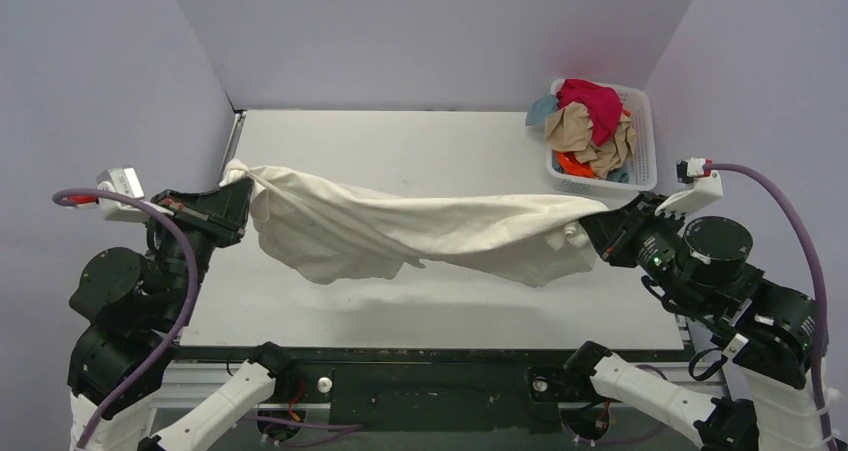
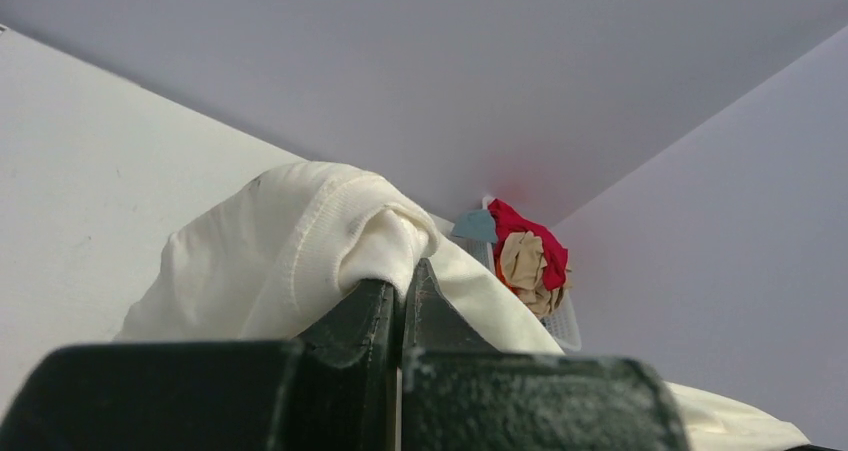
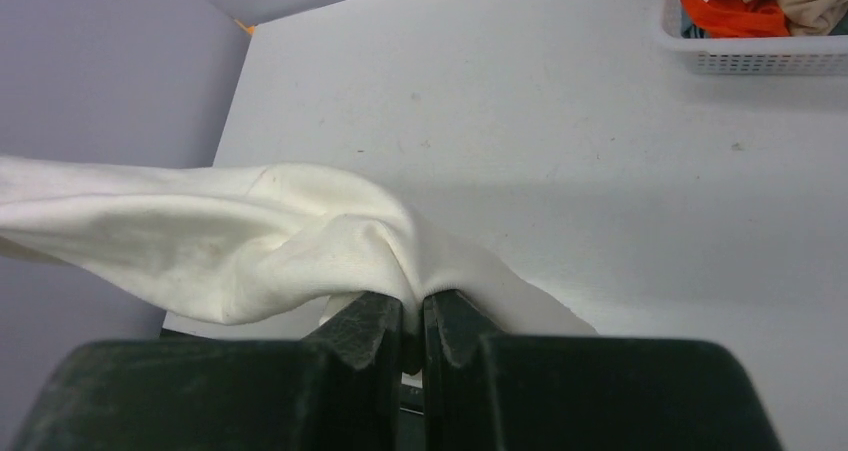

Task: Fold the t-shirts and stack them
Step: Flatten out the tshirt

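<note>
We hold the cream-white t-shirt [image 1: 400, 226] stretched across the middle of the table [image 1: 400, 141]. It sags between our two grippers, and its shadow lies on the surface below it. Our left gripper [image 1: 238, 196] has its jaws clamped on a bunched edge at the shirt's left end, and our right gripper [image 1: 598, 233] is pinched tight on the cloth at the right end. At the far right corner, a white basket [image 1: 645, 151] holds the crumpled magenta-red t-shirt [image 1: 592, 101], tan t-shirt [image 1: 590, 136], orange t-shirt [image 1: 572, 163] and pale blue t-shirt [image 1: 541, 109].
</note>
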Robot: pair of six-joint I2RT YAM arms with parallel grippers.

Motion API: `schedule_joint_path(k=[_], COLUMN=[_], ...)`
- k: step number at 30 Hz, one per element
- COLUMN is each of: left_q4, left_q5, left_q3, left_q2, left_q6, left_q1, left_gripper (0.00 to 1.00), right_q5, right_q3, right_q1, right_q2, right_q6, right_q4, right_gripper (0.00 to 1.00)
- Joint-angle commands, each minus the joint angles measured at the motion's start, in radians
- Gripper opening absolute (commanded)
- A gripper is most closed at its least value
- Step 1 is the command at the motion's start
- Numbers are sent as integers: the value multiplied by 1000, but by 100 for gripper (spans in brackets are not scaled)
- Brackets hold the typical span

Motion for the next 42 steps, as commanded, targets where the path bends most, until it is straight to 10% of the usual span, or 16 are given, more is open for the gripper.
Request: schedule_joint_path(k=[1, 12, 18, 19, 21, 25, 31, 42], left_q4=[12, 26, 286, 331, 333, 172, 85, -102], left_q5=[-21, -281, 103, 157, 211, 227, 230, 189], left_q3=[46, -42, -97, -62, 37, 269, 168, -519], left_q2=[-17, 340, 796, 850, 1003, 1194, 1092, 529], left_q6=[34, 31, 34, 43, 79, 124, 77, -247], left_q1=[-1, 35, 343, 371, 389, 388, 379, 53], left_gripper=[0, 0, 1, 6, 64, 85, 87, 90], right_q5=[-52, 76, -301, -273, -169, 19, 10, -125], right_q3=[8, -137, -287, -262, -150, 67, -103, -515], right_q1=[-6, -150, -465, -472, -477, -476, -464, -292], right_q2=[-21, 161, 522, 575, 730, 909, 813, 547], right_q6=[-26, 39, -72, -91, -164, -181, -153, -173], right_q4=[-24, -81, 242, 259, 232, 118, 168, 321], right_gripper=[0, 0, 7, 11, 25, 83, 94, 95])
